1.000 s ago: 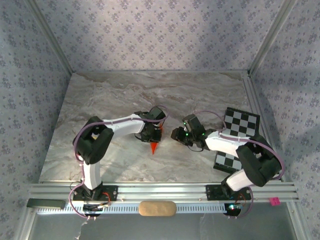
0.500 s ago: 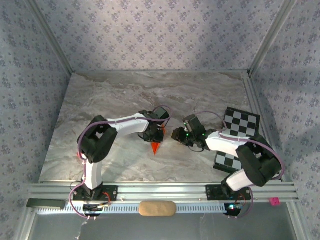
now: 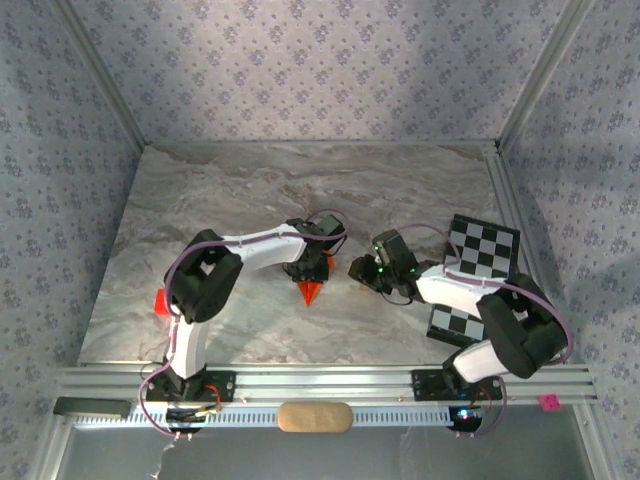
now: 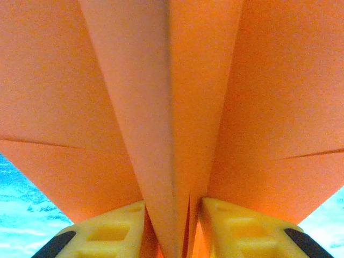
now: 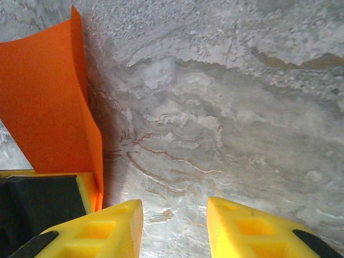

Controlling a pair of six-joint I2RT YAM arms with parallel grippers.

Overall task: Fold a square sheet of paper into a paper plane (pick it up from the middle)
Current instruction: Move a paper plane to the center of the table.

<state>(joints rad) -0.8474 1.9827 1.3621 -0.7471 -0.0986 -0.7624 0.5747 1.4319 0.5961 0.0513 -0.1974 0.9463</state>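
Yellow fingers [image 4: 113, 234] of the left gripper [image 4: 172, 215] close against the centre fold of the orange paper plane [image 4: 129, 97], one on each side; pinching or merely touching, cannot tell. Wings spread toward 10 and 2 o'clock, slivers of surface at 8 and 4 o'clock.

Pads [image 5: 107, 226] of the right gripper [image 5: 173, 207] parted, bare marble table [image 5: 226, 107] between them, nothing held. Upright orange wing of the plane at 10 o'clock, just beside the near pad; black-and-yellow finger of the other gripper at 8 o'clock. Open marble from 12 round to 4 o'clock.

From above: plane at table centre under the left wrist, sharp tip toward 6 o'clock. Right gripper near its 3 o'clock, apart from it. Broad free marble from 9 through 12 to 1 o'clock. Checkerboard card [image 3: 485, 245] at 3 o'clock by the right edge, partly under the right forearm. Patterned walls [image 3: 320, 70] on three sides, aluminium rail [image 3: 330, 383] at 6 o'clock. Left arm [image 3: 205, 285] elbow-up, forearm stretched toward 2 o'clock; right arm [image 3: 510, 330] folded, forearm toward 10 o'clock.
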